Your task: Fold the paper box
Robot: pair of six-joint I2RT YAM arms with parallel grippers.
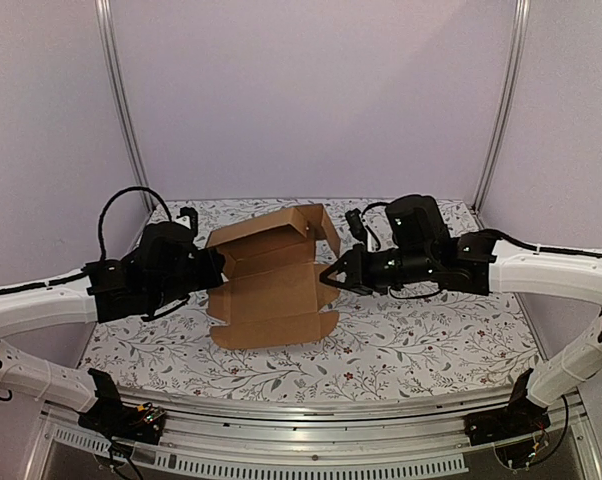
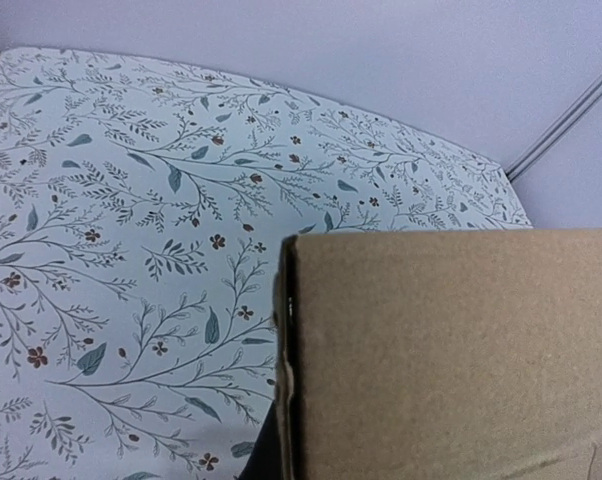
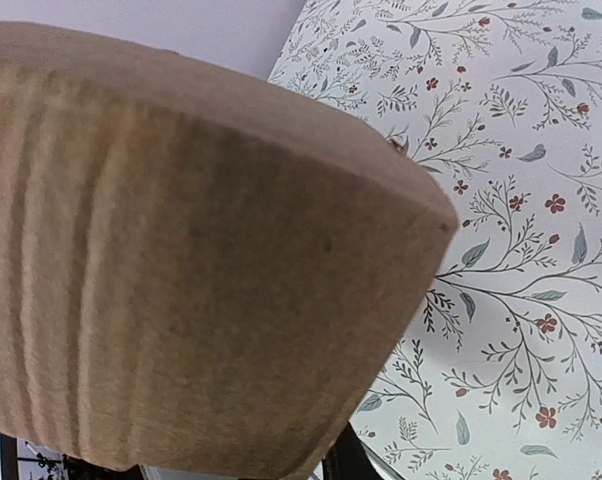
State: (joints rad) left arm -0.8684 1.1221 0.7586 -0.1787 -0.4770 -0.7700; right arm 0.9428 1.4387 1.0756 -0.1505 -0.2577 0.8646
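I have the box (image 1: 271, 290) above mid-table (image 1: 421, 340), squarely between my two arms and only part folded: the far panels stand up at the back, the near panel lies flat toward me

The left gripper (image 1: 217, 268) sits at the box's left edge. Its own camera shows a cardboard flap (image 2: 451, 350) pressed close at the lower right, so the fingers are hidden there, but they are closed right down, and from above it reads as a pinch on that left flap. I judge that grip is my anchor – it keeps the sheet up above the patterned cloth while the other side gets worked

The right gripper (image 1: 329, 274) is at the right edge, by the notched side flap. Its camera is filled by a bowed brown flap (image 3: 201, 270) covering the fingers, but they stand narrow and are still closing

My guess at the step in hand – raising the two side walls together, which is why the arms face each other across the box
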